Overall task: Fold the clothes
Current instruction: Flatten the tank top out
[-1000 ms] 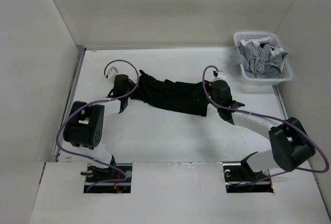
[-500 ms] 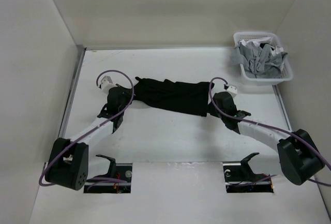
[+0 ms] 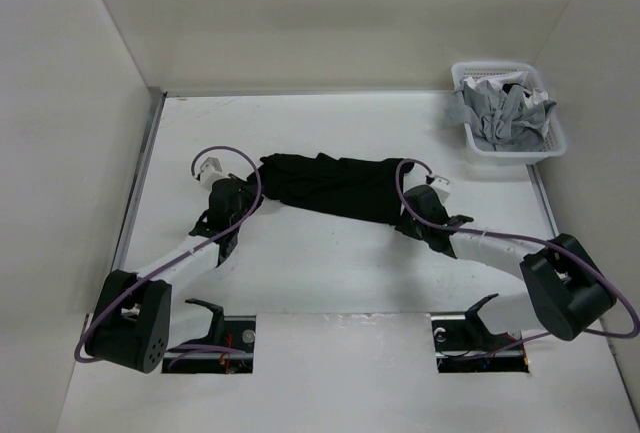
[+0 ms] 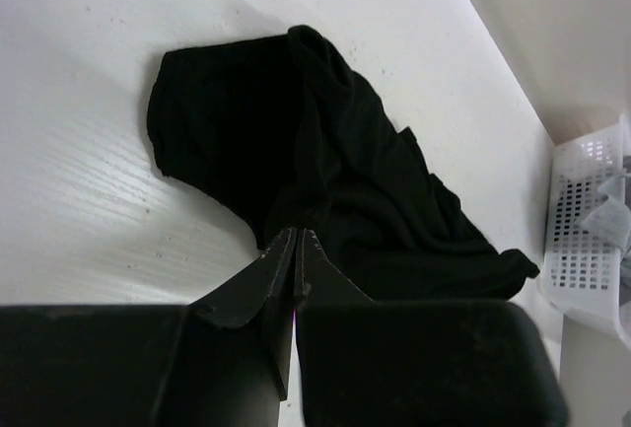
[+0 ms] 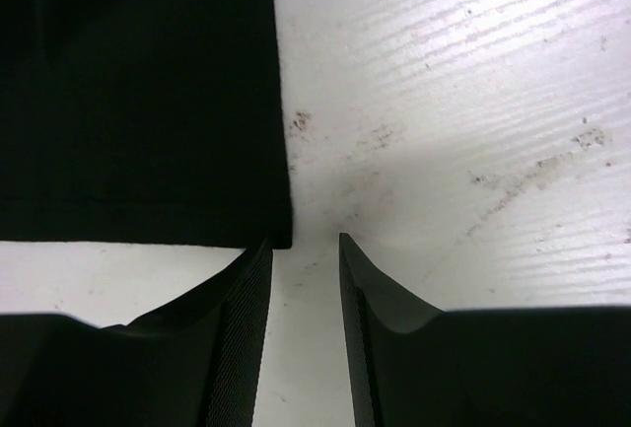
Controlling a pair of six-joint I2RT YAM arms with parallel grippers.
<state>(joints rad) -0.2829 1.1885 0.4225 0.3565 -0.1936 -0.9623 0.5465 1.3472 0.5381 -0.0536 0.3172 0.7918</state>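
Note:
The clothes, a black T-shirt [image 3: 330, 185], lie bunched in a long strip across the middle of the table [image 3: 330, 273]. My left gripper [image 3: 250, 193] is at the strip's left end. In the left wrist view its jaws are pressed together [image 4: 296, 233] right on the near edge of the black shirt [image 4: 325, 171], and a fold of cloth runs up to the tips. My right gripper [image 3: 408, 217] is at the strip's right end. It stands open [image 5: 301, 242] over bare table, and its left finger [image 5: 246, 279] touches the corner of the shirt's hem [image 5: 138, 102].
A white basket [image 3: 512, 156] holding grey and white garments [image 3: 500, 118] stands at the back right, also visible as the basket [image 4: 592, 249] in the left wrist view. White walls enclose the table on the left, back and right.
The left arm's elbow swung down toward the near left. The shirt's left end stayed about the same. The right gripper came down to the hem corner.

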